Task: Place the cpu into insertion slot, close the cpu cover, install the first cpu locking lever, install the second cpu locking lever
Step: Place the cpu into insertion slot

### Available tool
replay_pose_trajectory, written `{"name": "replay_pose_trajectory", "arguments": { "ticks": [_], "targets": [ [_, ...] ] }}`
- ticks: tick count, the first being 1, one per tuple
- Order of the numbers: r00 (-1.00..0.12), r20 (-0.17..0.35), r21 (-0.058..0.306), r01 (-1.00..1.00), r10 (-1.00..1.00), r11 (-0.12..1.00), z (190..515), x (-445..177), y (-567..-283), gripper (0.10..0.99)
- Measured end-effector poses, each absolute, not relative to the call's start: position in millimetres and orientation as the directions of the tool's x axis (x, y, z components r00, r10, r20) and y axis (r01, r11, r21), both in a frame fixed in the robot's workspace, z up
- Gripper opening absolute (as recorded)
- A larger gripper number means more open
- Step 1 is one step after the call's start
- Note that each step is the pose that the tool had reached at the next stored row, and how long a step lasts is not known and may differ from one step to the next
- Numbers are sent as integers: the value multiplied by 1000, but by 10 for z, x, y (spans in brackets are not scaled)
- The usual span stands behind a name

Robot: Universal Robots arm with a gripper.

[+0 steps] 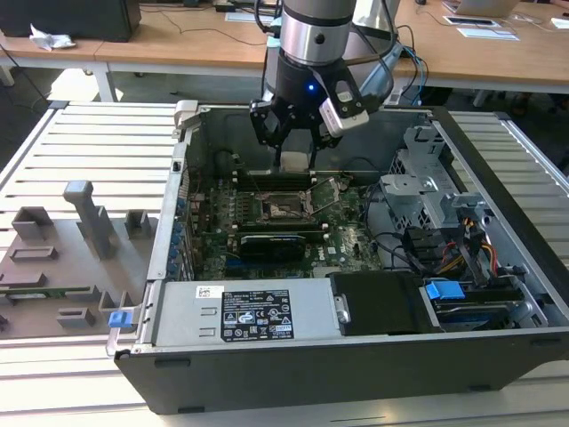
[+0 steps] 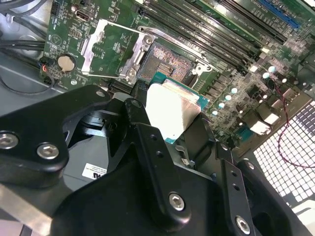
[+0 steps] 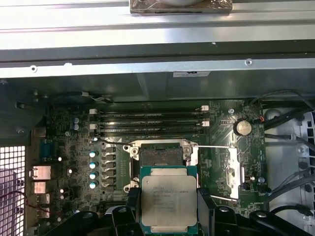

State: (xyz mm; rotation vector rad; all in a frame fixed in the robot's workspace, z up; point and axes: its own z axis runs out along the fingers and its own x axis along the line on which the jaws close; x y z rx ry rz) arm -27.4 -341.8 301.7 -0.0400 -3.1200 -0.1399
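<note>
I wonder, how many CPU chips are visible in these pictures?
1. The cpu is gripped in the claw, held near the empty socket, whose cpu cover stands open. Others may be hidden.

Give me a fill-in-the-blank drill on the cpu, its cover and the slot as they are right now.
1. The cpu is clamped in the ____.
2. The cpu cover is swung ____, lying beside the socket.
3. The insertion slot is ____, its contacts bare in both wrist views.

Missing words: gripper; open; empty.
</note>
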Motion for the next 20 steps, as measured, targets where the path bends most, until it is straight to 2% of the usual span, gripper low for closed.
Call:
{"name": "replay_pose_trajectory", "arguments": {
  "ticks": [20],
  "targets": [
    [-999, 19, 83, 27, 25, 996, 2817, -275, -3414, 545]
  ]
}}
